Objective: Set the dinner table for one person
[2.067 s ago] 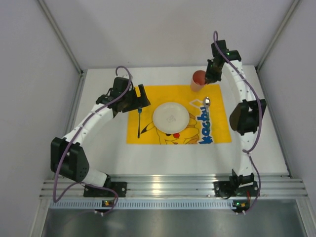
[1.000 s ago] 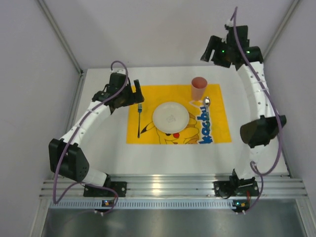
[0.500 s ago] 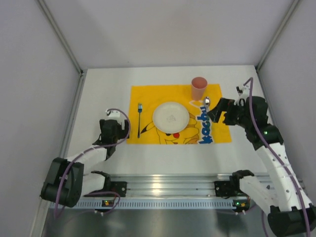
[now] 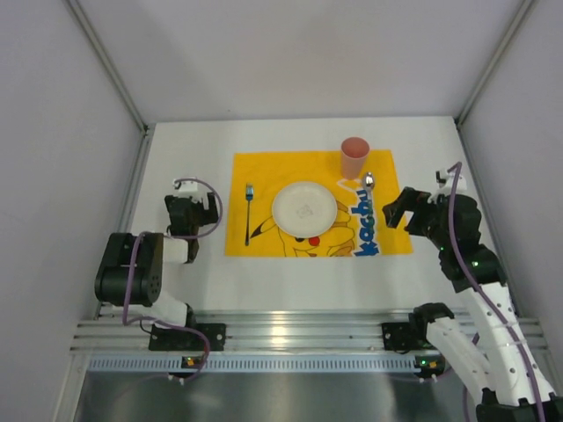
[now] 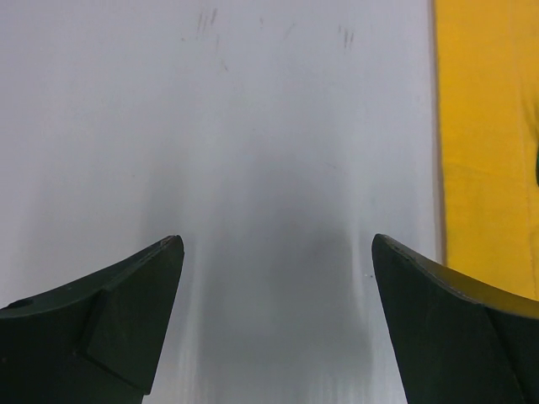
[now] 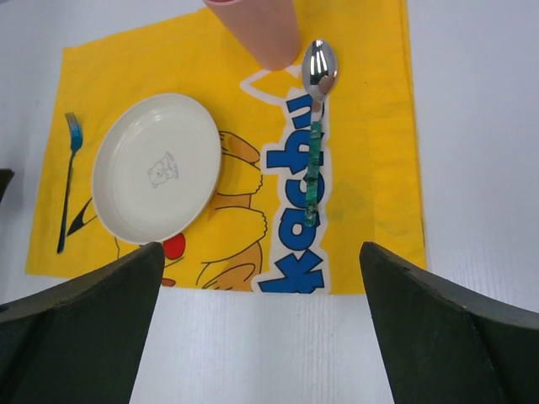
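On the white dinner table (image 4: 308, 272) lies a yellow cartoon mat (image 4: 264, 176). A white plate (image 4: 304, 208) sits at its middle, with a blue fork (image 4: 249, 211) to its left. A pink cup (image 4: 354, 156) stands at the mat's far right, and a spoon (image 4: 369, 181) with a green handle lies just below it. My left gripper (image 4: 191, 209) is open and empty, low over bare table left of the mat. My right gripper (image 4: 393, 209) is open and empty by the mat's right edge. The right wrist view shows plate (image 6: 156, 167), spoon (image 6: 316, 126), fork (image 6: 69, 181) and cup (image 6: 253, 29) beyond the open gripper (image 6: 259, 248).
A ribbed aluminium rail (image 4: 308, 334) runs along the near edge, carrying both arm bases. Grey walls enclose the table on three sides. The left wrist view shows the open left gripper (image 5: 274, 244) over bare white table (image 5: 253, 126), with the mat's edge (image 5: 488, 126) at right.
Both arms have drawn back toward the near edge. The right gripper left the cup standing and moved beside the mat; the left arm folded down left of the mat, away from the fork.
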Controlling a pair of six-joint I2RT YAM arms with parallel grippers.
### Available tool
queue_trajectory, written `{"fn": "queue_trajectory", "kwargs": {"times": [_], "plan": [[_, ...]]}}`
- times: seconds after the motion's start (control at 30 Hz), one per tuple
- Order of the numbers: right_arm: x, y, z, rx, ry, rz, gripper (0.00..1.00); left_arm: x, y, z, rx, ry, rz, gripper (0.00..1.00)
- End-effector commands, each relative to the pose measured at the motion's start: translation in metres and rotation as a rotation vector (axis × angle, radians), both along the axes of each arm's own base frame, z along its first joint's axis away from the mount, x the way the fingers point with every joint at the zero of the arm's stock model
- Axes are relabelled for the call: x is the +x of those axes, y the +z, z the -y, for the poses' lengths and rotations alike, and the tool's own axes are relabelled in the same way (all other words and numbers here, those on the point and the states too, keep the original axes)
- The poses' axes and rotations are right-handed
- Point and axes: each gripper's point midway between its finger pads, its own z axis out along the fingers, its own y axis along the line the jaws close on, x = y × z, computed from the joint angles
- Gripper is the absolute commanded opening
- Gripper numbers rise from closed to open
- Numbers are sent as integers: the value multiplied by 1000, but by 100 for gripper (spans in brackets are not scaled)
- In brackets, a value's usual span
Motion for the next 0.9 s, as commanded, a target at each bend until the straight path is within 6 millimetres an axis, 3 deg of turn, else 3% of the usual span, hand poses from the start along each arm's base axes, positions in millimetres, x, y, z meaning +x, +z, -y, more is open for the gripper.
{"fn": "queue_trajectory", "kwargs": {"times": [0.0,0.07,0.1,0.17,0.23,0.33,0.37,0.4,0.43,0.47,0.5,0.57,0.63,0.73,0.77,0.87], "plan": [[23,24,14,-29,-85,102,100,17,39,3,-56,-52,179,99],[36,10,10,-14,-88,80,100,1,44,13,-47,-125,299,99],[39,11,9,-6,-91,96,100,0,44,11,-47,-111,302,98],[53,-7,12,-32,-111,69,100,4,32,7,-70,-73,215,99],[68,-24,13,-117,-83,47,100,6,35,-1,-53,-31,221,99],[87,-29,39,-272,-181,78,100,7,37,-1,-52,-35,235,99],[87,-40,45,-313,-194,92,100,7,37,-1,-53,-33,232,99],[89,-42,44,-326,-180,128,100,6,37,-1,-52,-34,234,99],[100,-24,40,-310,-174,256,100,7,37,-1,-52,-35,234,99],[102,-27,38,-332,-151,303,100,7,37,-1,-52,-34,234,99],[96,-61,33,-349,-101,276,100,7,37,-1,-50,-34,234,99],[100,-76,38,-343,-126,298,100,6,36,-1,-51,-34,232,99],[101,-105,42,-352,-144,251,100,7,37,-1,-50,-34,234,99],[111,-103,37,-421,-72,317,100,6,36,-1,-51,-34,232,99],[115,-85,34,-419,-37,423,100,6,36,-1,-52,-33,231,99],[127,-87,54,-422,-83,437,100,6,36,-1,-50,-34,231,99]]}}
